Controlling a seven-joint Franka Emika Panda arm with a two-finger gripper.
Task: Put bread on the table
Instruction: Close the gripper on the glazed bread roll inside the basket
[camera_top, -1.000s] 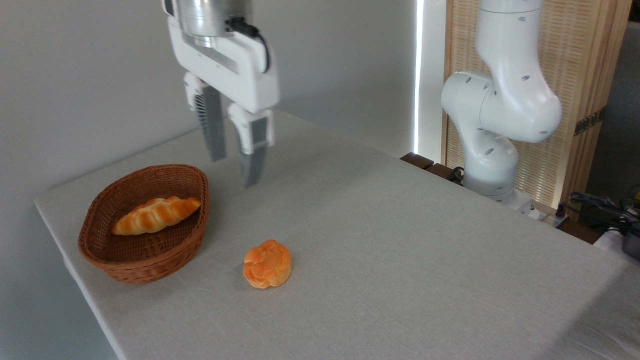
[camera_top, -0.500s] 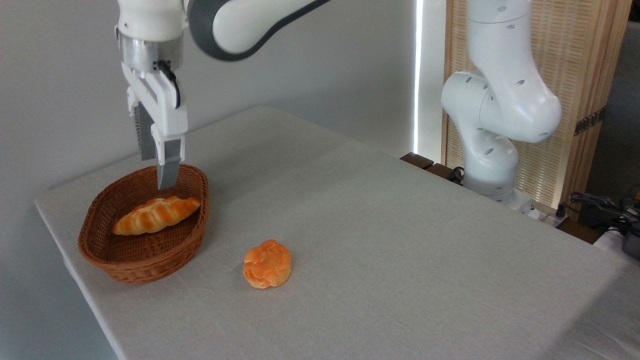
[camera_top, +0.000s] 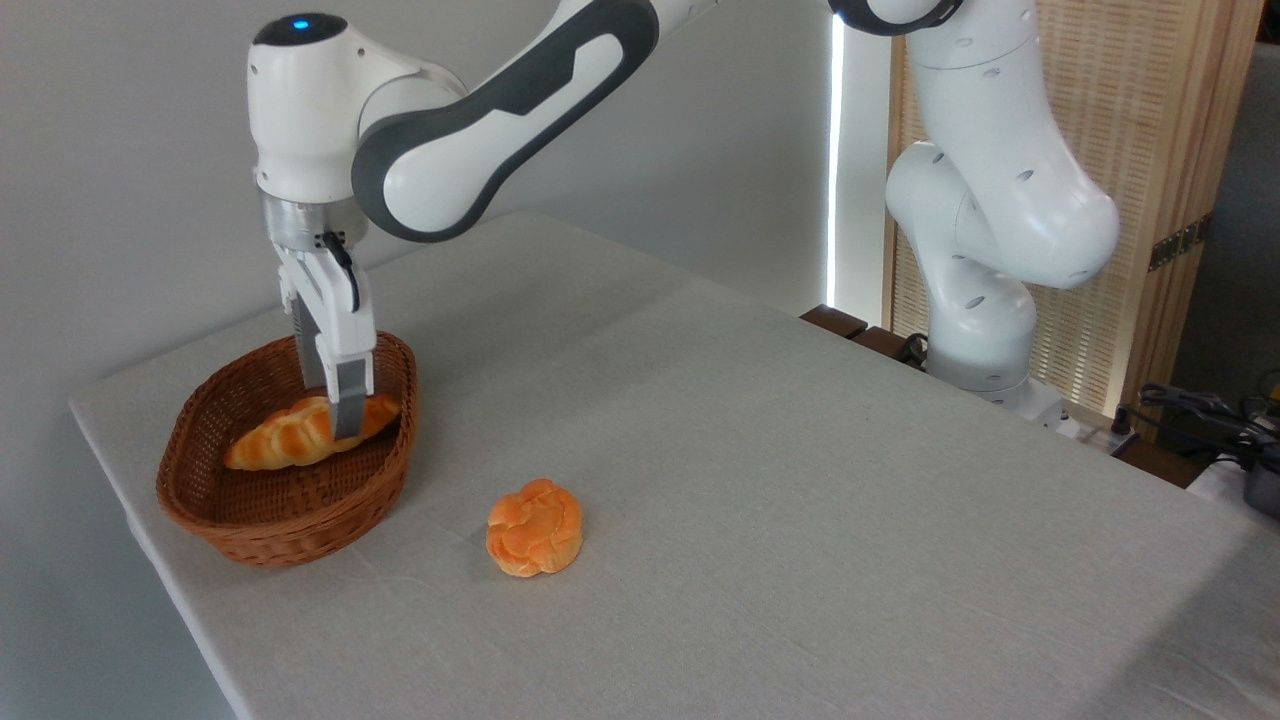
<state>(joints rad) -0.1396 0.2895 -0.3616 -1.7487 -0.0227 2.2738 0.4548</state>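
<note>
- The table (camera_top: 800, 480) has a soft grey cloth, with lots of bare room on the right and near side.
- The brown woven basket (camera_top: 250, 520) sits close to the table's left edge.
- The bread (camera_top: 270, 447), long and twisty, lies inside it.
- The gripper (camera_top: 338, 425) reaches down over the bread's right part; its fingers are open and do not squeeze the bread.
- 1 round orange bun (camera_top: 534, 527) sits on the cloth, near the basket.
</note>
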